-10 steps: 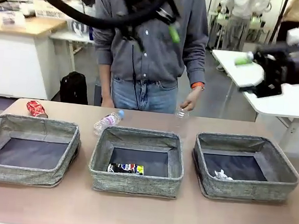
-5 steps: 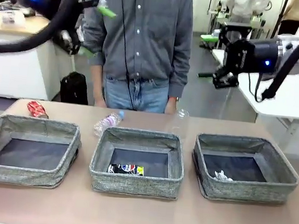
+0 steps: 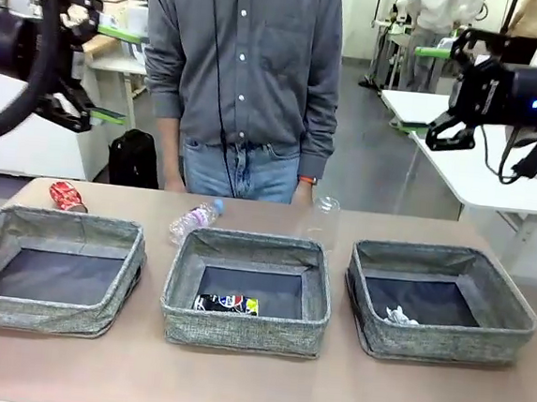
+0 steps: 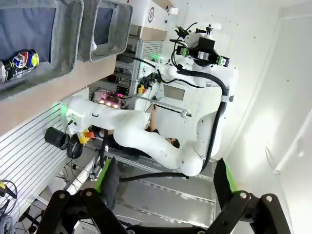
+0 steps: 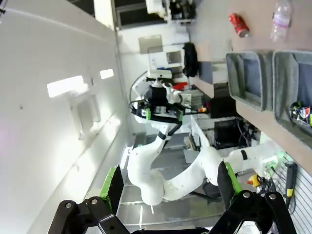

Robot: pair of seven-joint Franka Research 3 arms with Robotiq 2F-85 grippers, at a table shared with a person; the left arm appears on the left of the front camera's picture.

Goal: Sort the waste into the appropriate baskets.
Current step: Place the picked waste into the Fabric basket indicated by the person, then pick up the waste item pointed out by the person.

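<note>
L pincer (image 3: 121, 75), R pincer (image 3: 416, 90) inward; 3 baskets (image 3: 51, 317) (image 3: 243, 333) (image 3: 444, 343)

The tan table (image 3: 252, 388) bears three heathered grey baskets with dark bottoms: left basket (image 3: 33, 312), middle basket (image 3: 238, 332), right basket (image 3: 444, 341). At twelve o'clock of the left basket lies a red can (image 3: 65, 194). The black can (image 3: 226, 303) in the middle basket is printed blue, white, red and yellow. The paper wad (image 3: 398, 315) in the right basket is white. At eleven o'clock of the middle basket lies a clear bottle (image 3: 194, 219), blue-capped with a pinkish label; at one o'clock, a clear cup (image 3: 323, 215). The person's shirt (image 3: 262, 59) is grey with white buttons, the jeans (image 3: 238, 170) blue. Left gripper (image 3: 133, 78) and right gripper (image 3: 408, 89) are black with green pads
</note>
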